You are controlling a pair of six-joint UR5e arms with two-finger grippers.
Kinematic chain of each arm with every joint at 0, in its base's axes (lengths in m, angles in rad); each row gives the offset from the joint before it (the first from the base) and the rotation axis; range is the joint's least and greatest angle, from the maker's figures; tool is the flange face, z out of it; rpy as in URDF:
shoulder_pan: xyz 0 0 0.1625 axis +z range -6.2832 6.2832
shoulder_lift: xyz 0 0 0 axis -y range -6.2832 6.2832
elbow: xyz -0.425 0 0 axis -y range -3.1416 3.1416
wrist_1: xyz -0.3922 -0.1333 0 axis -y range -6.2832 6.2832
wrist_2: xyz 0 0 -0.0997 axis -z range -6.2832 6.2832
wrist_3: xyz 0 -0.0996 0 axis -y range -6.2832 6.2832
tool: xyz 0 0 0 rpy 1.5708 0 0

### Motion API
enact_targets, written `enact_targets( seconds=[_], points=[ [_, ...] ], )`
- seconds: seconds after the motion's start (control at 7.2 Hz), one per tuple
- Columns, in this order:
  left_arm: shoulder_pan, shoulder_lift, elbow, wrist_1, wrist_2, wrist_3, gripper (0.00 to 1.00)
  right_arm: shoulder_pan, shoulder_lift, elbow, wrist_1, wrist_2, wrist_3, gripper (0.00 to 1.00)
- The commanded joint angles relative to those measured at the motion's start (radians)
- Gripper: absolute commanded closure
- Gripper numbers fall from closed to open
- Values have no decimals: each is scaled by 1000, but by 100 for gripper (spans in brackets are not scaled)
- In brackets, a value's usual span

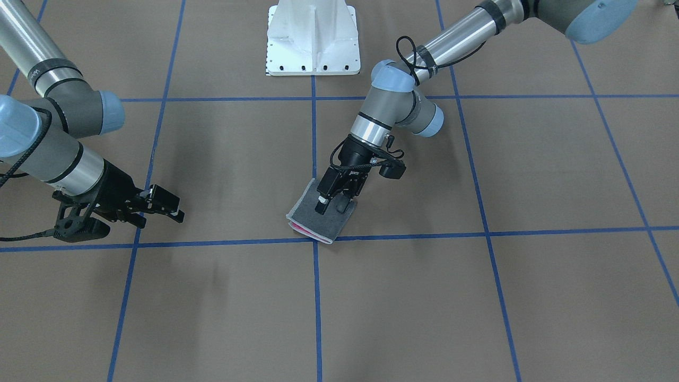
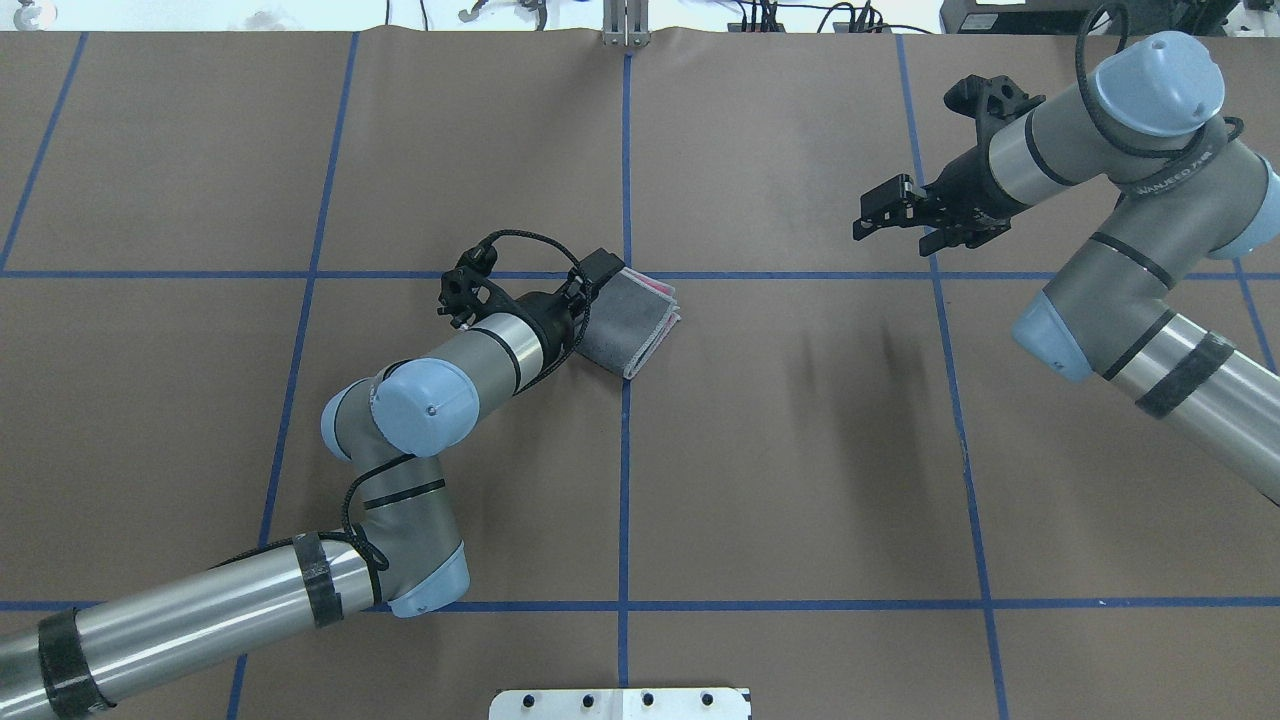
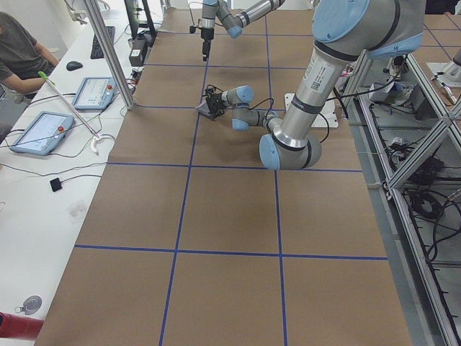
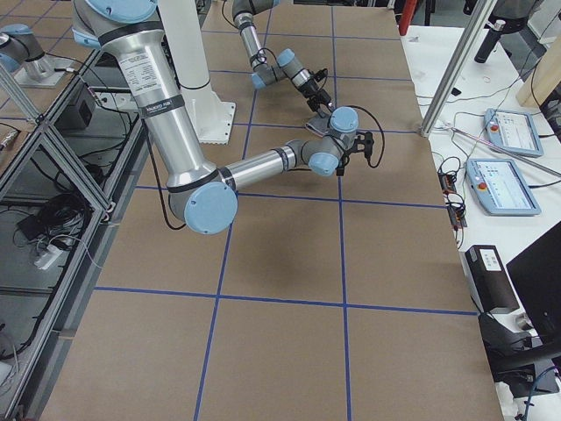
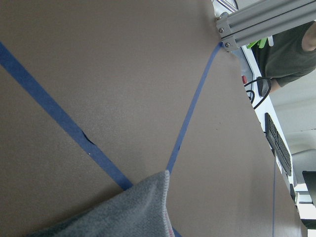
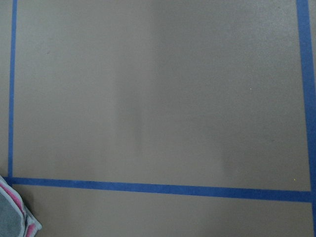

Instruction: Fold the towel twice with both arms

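1 gripper [image 1: 331, 208], left, low over towel [image 1: 307, 216]

In the overhead view the left arm [image 2: 200, 620] enters from 8 o'clock, bends at the elbow and sends its wrist toward 2 o'clock. The left gripper [image 1: 332, 206] is tipped steeply down near the middle of the bench, jaws apart. The right arm [image 2: 1180, 370] enters from 4 o'clock and folds back at the elbow, holding the right gripper [image 2: 872, 212] above the bench, pointing toward 9 o'clock, jaws apart.
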Motion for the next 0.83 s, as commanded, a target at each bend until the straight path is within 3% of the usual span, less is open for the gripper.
enact_targets(
  seconds=[0.0,0.69],
  points=[
    [-1,3,-2,1,-7,3,1,5,1,7,-2,2,0,0],
    [-6,7,-11,6,-45,10,1,14,-1,20,-11,17,2,0]
  ],
)
